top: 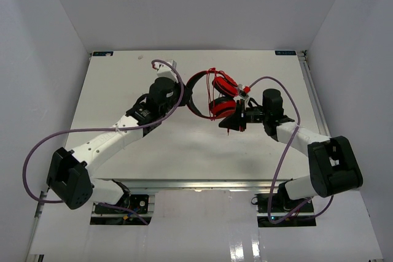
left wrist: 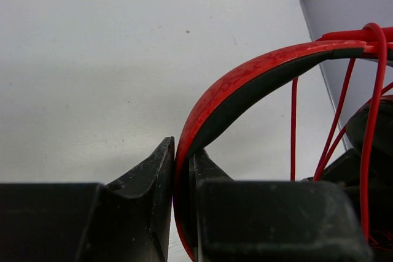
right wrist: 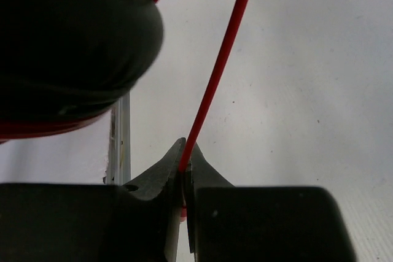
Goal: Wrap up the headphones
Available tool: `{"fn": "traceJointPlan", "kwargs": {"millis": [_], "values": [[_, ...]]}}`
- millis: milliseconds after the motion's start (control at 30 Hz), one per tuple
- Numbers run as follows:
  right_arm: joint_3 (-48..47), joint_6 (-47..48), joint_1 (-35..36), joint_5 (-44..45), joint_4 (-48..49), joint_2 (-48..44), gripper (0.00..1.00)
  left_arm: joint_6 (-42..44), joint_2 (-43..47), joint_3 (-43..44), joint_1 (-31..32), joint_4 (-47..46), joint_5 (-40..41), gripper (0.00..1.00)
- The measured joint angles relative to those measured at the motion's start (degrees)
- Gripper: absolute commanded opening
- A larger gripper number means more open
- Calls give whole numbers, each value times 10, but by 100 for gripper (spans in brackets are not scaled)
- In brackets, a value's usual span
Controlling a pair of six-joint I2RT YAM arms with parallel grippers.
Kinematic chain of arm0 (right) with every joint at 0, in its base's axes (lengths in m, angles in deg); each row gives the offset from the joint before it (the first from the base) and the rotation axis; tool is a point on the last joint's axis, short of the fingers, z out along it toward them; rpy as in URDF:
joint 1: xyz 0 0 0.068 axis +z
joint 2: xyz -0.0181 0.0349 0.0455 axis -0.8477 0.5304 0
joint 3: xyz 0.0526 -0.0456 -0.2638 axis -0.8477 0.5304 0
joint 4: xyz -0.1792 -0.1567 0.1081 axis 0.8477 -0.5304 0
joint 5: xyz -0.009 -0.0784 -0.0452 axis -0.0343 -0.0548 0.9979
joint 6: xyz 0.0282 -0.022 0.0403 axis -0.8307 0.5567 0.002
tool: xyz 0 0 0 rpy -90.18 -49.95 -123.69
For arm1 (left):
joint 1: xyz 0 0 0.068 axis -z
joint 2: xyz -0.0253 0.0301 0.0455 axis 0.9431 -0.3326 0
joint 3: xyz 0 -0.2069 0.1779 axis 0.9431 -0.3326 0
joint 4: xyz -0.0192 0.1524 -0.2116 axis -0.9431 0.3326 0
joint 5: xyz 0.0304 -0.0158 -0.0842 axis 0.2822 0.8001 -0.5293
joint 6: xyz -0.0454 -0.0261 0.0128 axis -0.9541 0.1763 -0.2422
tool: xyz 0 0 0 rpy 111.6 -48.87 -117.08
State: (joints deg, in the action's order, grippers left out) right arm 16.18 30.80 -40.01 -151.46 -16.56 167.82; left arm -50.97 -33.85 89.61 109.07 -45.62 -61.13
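The red headphones (top: 222, 96) hang above the middle of the table, ear cups to the right, the black-lined headband (top: 191, 93) arching left. My left gripper (top: 182, 95) is shut on the headband (left wrist: 245, 84), which rises from between its jaws and curves right. Several turns of the thin red cord (left wrist: 368, 108) cross the band and cups. My right gripper (top: 232, 124) sits just below the lower ear cup (right wrist: 67, 47) and is shut on the cord (right wrist: 215, 78), which runs taut from its fingertips up past the cup.
Thick purple cables (top: 37, 151) loop from both arms; the right one (top: 288, 108) arcs over the right wrist. White walls enclose the table on three sides. A metal rail (top: 310, 90) runs along the table's right edge.
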Motion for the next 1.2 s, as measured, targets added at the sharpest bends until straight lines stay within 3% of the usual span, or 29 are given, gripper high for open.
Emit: {"fn": "traceJointPlan", "kwargs": {"millis": [400, 533, 800, 933, 1200], "values": [[3, -116, -12, -13, 116, 202, 8, -220, -133, -45, 0, 29, 70, 0], [2, -140, -19, -12, 146, 222, 8, -270, -181, -44, -1, 43, 73, 0], [-16, -168, -40, 15, 165, 299, 14, -316, -319, 82, -7, 125, 68, 0], [-18, -162, -54, 25, 152, 312, 22, -325, -374, 148, -9, 173, 71, 0], [-39, -105, -71, 29, 71, 311, 45, -321, -398, 193, -16, 223, 104, 1]]}}
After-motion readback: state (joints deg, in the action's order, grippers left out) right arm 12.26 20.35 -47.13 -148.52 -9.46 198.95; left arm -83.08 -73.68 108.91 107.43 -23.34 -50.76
